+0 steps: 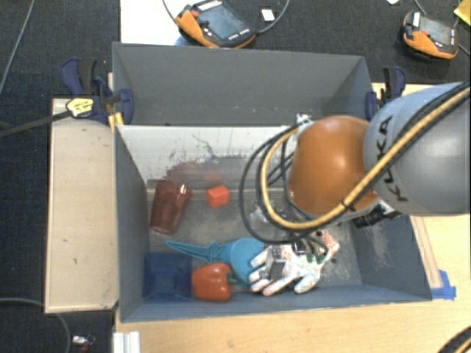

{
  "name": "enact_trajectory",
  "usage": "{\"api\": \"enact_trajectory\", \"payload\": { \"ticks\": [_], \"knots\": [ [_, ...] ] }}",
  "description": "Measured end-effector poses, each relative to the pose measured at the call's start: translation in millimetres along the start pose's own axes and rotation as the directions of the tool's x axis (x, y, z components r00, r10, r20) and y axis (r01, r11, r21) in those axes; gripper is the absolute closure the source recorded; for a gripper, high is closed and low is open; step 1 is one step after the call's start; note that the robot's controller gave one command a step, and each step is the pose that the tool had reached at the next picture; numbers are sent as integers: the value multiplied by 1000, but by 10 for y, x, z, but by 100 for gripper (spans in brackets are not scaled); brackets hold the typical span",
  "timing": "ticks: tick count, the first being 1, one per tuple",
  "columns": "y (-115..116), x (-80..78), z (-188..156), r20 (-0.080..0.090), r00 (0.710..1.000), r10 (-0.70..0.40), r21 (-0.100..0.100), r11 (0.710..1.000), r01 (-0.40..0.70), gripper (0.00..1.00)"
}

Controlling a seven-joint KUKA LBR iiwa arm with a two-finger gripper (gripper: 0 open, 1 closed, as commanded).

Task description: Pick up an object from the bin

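Claw [296, 257] of a grey robot arm sits low in the front right part of a grey metal bin [235, 87], reaching in from the right. A rounded orange cover [331, 164] on the wrist and loops of black and yellow cables [259, 190] hide most of it from above, so I cannot tell whether the claw is released or clenched, or whether it grasps anything.

Directly below the claw, against the bin's front wall, lies a white glove [293, 278] with pale pink fingers that spread out, and small coloured specks on its upper side. The claw is just above it or touching it; which of the two cannot be told.

Just left of the white glove, touching it, is a light blue bulb [239, 254] with a long pointed spout aimed to the left. A blocky red bell pepper lies in front of the bulb, at the front wall. Beside the pepper, in the front left corner, is a dark blue block [165, 276].

Farther back on the left, a dark red cup [169, 206] lies tilted on its side. A small orange cube [218, 196] sits near it to the right, apart from everything else.
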State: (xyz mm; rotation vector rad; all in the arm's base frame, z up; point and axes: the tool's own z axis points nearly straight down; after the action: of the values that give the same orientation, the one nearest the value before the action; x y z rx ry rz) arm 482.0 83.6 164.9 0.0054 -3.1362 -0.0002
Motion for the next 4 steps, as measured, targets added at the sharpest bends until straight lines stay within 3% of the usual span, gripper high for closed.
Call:
{"api": "enact_trajectory", "payload": {
  "ticks": [1, 2, 3, 4],
  "knots": [
    [-4, -19, -31, 7, 1000, 6, -1, 1000, -6, 0],
    [-805, -7, 951, 12, 974, -226, 2, 974, 226, 0],
    [-818, -24, 331, 13, 965, -263, 1, 965, 263, 0],
    [-1185, -200, 648, 8, 896, -444, 2, 896, 444, 0]
  ]
}}
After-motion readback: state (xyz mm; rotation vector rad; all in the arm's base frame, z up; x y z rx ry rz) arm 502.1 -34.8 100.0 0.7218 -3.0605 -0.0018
